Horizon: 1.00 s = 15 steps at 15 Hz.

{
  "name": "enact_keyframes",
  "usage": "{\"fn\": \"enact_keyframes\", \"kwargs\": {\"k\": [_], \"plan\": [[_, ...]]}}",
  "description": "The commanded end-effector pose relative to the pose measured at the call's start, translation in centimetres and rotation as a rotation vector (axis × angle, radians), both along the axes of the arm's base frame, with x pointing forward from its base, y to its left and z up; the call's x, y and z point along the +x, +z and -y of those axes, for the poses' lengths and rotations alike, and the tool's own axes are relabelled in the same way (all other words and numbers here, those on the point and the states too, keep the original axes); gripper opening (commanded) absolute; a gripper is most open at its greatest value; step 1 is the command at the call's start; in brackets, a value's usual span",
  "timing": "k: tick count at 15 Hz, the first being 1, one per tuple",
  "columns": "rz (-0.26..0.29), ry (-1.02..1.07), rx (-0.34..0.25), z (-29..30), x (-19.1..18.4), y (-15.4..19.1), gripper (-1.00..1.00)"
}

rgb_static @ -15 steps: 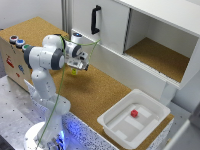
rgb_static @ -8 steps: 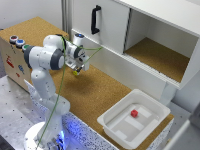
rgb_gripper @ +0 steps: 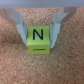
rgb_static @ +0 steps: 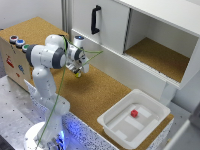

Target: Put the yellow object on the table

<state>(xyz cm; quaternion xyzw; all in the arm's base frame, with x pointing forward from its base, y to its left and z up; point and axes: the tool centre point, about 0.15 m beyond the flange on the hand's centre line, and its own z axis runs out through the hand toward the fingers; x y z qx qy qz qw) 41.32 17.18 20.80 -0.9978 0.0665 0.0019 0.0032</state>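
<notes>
From the exterior view's left I see the white Franka arm (rgb_static: pixel 47 55) reaching over the brown speckled cork table (rgb_static: pixel 100 95). Its gripper (rgb_static: pixel 78 71) is clamped on the small bright yellow cube (rgb_static: pixel 78 74); on wrist cam the cube (rgb_gripper: pixel 40 39) sits between both fingers (rgb_gripper: pixel 21 28), black N facing the camera, above the cork. Further right: white plastic bin (rgb_static: pixel 112 122) holding a small red cube (rgb_static: pixel 134 113), white cabinet (rgb_static: pixel 107 25) behind.

White cabinet (rgb_static: pixel 150 30) with black door handle (rgb_static: pixel 95 19), open cork-floored compartment, perforated metal base (rgb_static: pixel 15 107), pale wall.
</notes>
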Motion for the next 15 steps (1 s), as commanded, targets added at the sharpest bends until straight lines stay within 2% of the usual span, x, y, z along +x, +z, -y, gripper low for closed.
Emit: {"fn": "enact_keyframes", "kwargs": {"k": [1,3,7,9,11,15], "plan": [[0.025,-0.034,-0.083,0.1,-0.3,2.7,1.00],[0.034,-0.058,-0.101,0.0,-0.9,4.2,1.00],[0.051,-0.053,-0.101,-0.8,-2.8,6.3,1.00],[0.085,-0.060,-0.099,-0.6,-3.7,7.5,1.00],[0.104,-0.063,-0.082,0.1,-4.3,8.0,1.00],[0.102,-0.056,-0.079,0.5,-4.6,8.1,1.00]]}}
